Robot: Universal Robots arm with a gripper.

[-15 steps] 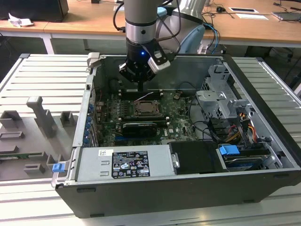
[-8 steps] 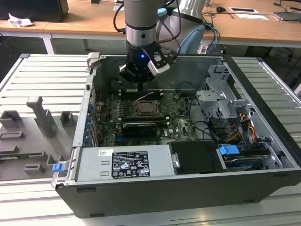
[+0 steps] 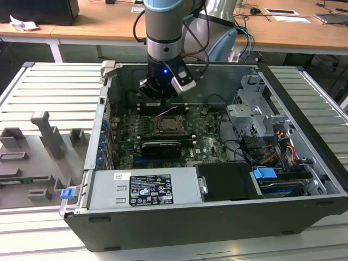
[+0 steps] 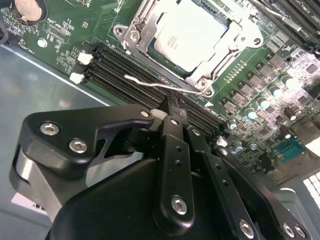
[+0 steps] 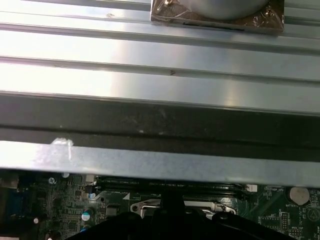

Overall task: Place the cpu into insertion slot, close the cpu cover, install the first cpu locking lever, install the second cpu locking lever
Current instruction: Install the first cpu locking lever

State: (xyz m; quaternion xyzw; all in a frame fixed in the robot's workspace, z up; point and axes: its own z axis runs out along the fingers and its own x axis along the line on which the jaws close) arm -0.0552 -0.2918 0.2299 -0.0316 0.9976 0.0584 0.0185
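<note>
The black claw (image 4: 175,112), pinched narrow and seemingly empty, sat just short of the thin silvery wire lever (image 4: 150,83) lying crosswise.

pale silvery-beige cpu (image 4: 187,37), silver cpu cover (image 4: 141,37), green circuit board (image 4: 75,35) w/ black memory slots (image 4: 125,70). gripper (image 4: 172,107) matte black w/ silver screws. arm (image 3: 162,32) grey w/ light-blue cap. pc case (image 3: 217,231) dark grey, clip (image 3: 265,175) bright blue, label (image 3: 149,189) black-and-white, ribbed table (image 3: 43,87) pale grey.
</note>
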